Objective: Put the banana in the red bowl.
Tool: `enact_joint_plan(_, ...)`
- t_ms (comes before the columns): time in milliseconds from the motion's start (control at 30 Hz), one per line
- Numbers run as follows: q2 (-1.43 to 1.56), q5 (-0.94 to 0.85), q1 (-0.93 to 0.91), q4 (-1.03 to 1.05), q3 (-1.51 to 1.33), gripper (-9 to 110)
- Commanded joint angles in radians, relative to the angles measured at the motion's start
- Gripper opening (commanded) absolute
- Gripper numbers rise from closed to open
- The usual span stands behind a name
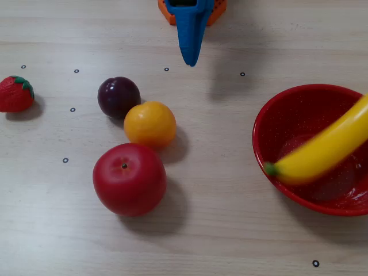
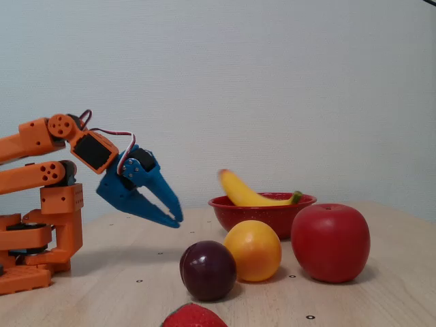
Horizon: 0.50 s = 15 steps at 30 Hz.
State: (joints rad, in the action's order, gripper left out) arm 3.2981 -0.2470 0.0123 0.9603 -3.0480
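The yellow banana (image 1: 328,149) lies tilted in the red bowl (image 1: 265,123) at the right of a fixed view, its green stem tip over the bowl's near-left rim; it looks a little blurred. From the side, in the other fixed view, the banana (image 2: 245,194) rests across the bowl (image 2: 259,214) with one end sticking up at the left. My blue gripper (image 1: 190,60) hangs at the top centre, well away from the bowl. The side view shows the gripper (image 2: 176,221) just above the table, tips together and nothing held.
A red apple (image 1: 129,179), an orange (image 1: 150,123) and a dark plum (image 1: 118,96) cluster left of centre. A strawberry (image 1: 15,94) sits at the far left. The orange arm base (image 2: 41,231) stands at the left of the side view.
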Motion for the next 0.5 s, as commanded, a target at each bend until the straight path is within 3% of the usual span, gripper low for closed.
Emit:
enact_joint_plan(0, 0.011, -0.040, 0.028, -0.077, 0.015, 0)
enact_joint_plan(467, 0.011, -0.044, 0.023, -0.044, -0.018, 0)
